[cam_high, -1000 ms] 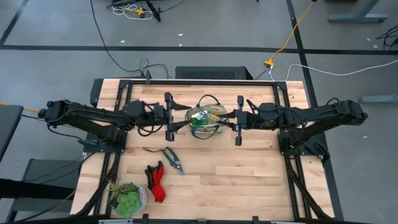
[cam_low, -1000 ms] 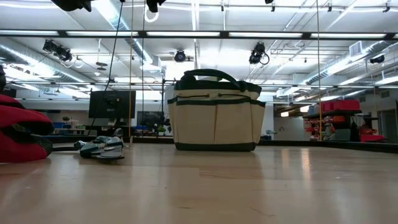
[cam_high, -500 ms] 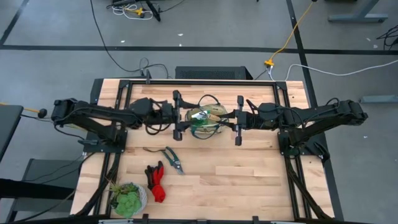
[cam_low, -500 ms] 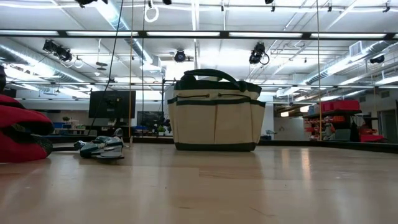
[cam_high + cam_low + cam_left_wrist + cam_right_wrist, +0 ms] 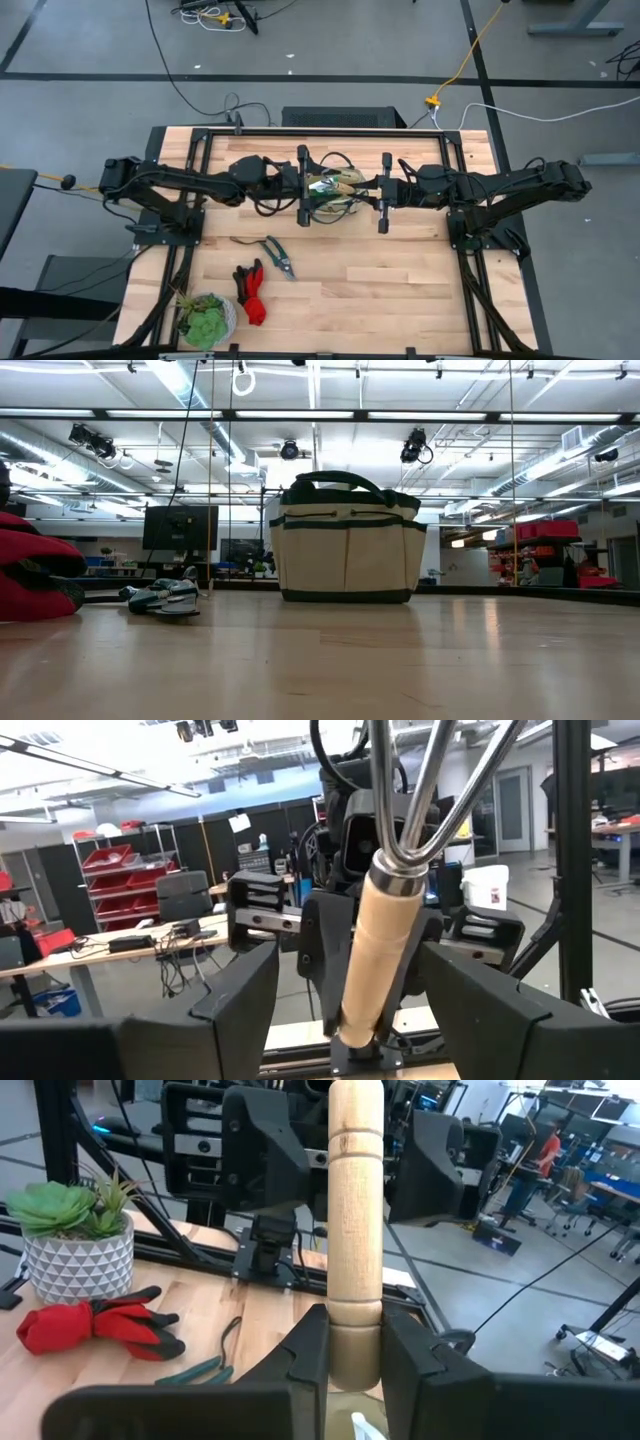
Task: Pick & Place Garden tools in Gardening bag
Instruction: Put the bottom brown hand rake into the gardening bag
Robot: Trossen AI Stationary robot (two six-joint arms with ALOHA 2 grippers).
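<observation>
My right gripper (image 5: pixel 355 1355) is shut on a wooden-handled hand fork (image 5: pixel 375 950), held above the tan gardening bag (image 5: pixel 330 197). The fork's metal prongs (image 5: pixel 400 780) point at my left gripper (image 5: pixel 345 960). That gripper is open, one finger on either side of the wooden handle, with a gap on both sides. In the low view the bag (image 5: pixel 345 550) stands on its base, and both grippers are above that picture. The green-handled shears (image 5: pixel 277 255) and the red-and-black gloves (image 5: pixel 250 292) lie flat on the table. My right gripper pinches the butt end of the fork's wooden handle (image 5: pixel 355 1315) between its two fingers. It comes in about level from the table's right, and the handle runs on in line with the fingers. The fork is lifted clear over the bag, prongs toward the table's left.
A leafy plant in a pale patterned pot (image 5: pixel 205 320) stands at the near left corner, next to the gloves. A black frame (image 5: pixel 300 133) runs along the table's far side and down both arm bases. Bare wood lies near and right of the bag.
My left gripper has moved toward the table's right, up to the bag and the fork, and has stayed open. Its fingers now flank the fork's handle. My right gripper and the fork have kept still.
</observation>
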